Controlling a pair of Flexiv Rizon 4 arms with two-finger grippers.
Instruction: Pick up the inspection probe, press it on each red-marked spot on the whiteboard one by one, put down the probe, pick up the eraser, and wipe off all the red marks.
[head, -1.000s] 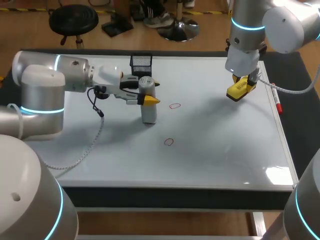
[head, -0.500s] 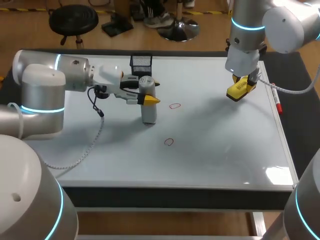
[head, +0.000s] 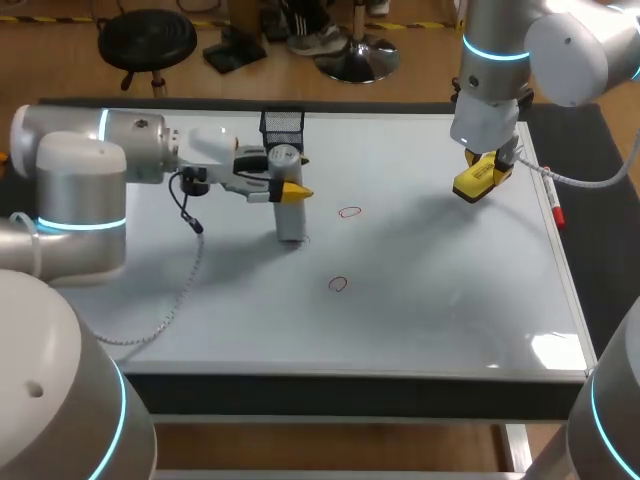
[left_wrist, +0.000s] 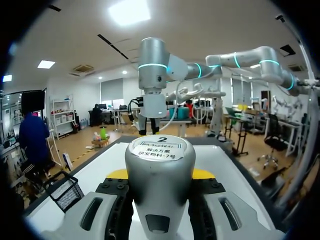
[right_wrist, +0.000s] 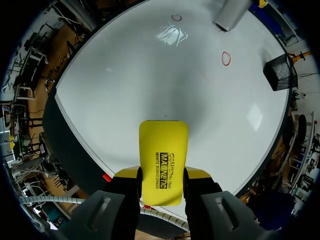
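Inspection probe (head: 289, 205) stands upright in the left end effector (head: 285, 187)'s grip, its foot near the whiteboard (head: 430, 290) at a third, partly hidden red mark — upright, I judge, to press flat. Right end effector (head: 482, 176) clamps the yellow eraser (right_wrist: 163, 160) above the board's right side — parked for wiping

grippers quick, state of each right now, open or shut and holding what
Left gripper: shut on the silver cylindrical inspection probe.
Right gripper: shut on the yellow rectangular whiteboard eraser.
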